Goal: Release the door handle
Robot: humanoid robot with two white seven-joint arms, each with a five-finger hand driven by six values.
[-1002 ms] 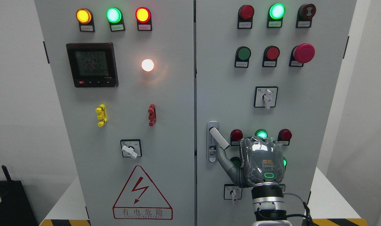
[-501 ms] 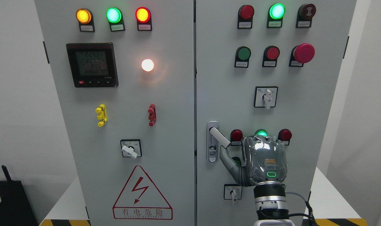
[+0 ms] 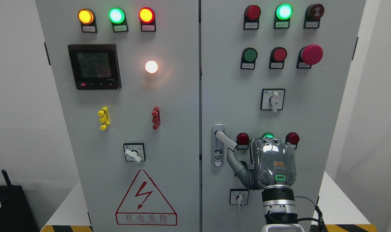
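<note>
Nearest the camera, the right hand [image 3: 272,164], a glossy dark grey shell on a silver wrist, comes up from the bottom edge right of the middle, its back turned to the view. Its thumb [image 3: 234,160] reaches up and left to the free end of the silver lever door handle [image 3: 226,140] and looks to be touching it from below. The other fingers curl away behind the palm, so whether they are wide or closed on anything cannot be told. The left hand is not in view. The handle itself sits on its tall silver backplate [image 3: 217,154] at the left edge of the right-hand grey cabinet door [image 3: 227,80], swung out to the lower right instead of lying flat. The likely trouble, as a judgement: if the hand pulls away sideways or downward while the thumb is hooked under the lever, it may drag the handle further round or tug the door. Drifting right, its knuckles could brush the small red indicator lamp [image 3: 242,138] or the green one [image 3: 268,136] just behind. Farther off, the large red mushroom stop button [image 3: 311,54] is well apart. No container shows here; the cabinet is closed, its contents hidden.
</note>
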